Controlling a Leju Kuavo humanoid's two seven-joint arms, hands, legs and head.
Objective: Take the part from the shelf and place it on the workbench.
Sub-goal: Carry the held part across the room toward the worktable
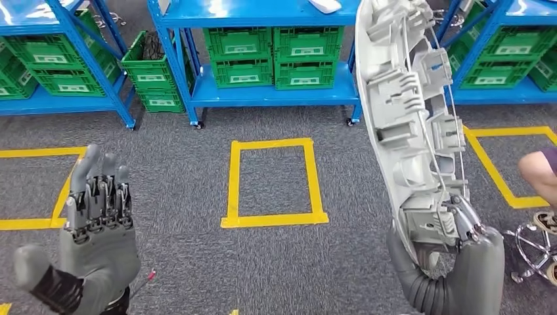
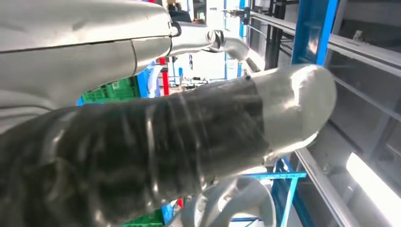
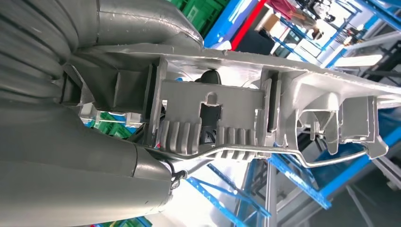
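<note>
Right fingers: fingers (image 1: 467,220) of the right hand (image 1: 460,262) are closing around the lower end of the part (image 1: 410,118); in the right wrist view the thumb (image 3: 71,175) is pressing one side of the ribbed moulding (image 3: 213,123) while the rest of the hand is wrapping the other.
Part: a long pale-grey plastic moulding with clips and a thin wire along its edge is standing almost upright out of the right hand, its top end reaching toward 12 o'clock in the head view, already off the shelf (image 1: 263,95).
Left fingers: the left hand (image 1: 92,223) is hovering at 8 o'clock, fingers (image 1: 98,190) stretched out and apart, gripping nothing.
Floor: grey carpet is carrying a yellow taped rectangle (image 1: 272,180) at the centre, with more yellow tape at 9 and 3 o'clock.
Shelving: blue racks are lining the 12 o'clock edge, loaded with green crates (image 1: 272,56).
Bystander: part of a person (image 1: 538,167) is showing at 3 o'clock, near a chrome chair base (image 1: 532,246).
Step in hand: the pick appears done; the carry to the surface seems to be underway, and I cannot see that surface.
Next move: likely turning toward the surface, keeping the tall part from swinging into the racks or the person, then lowering it flat before loosening the fingers.
</note>
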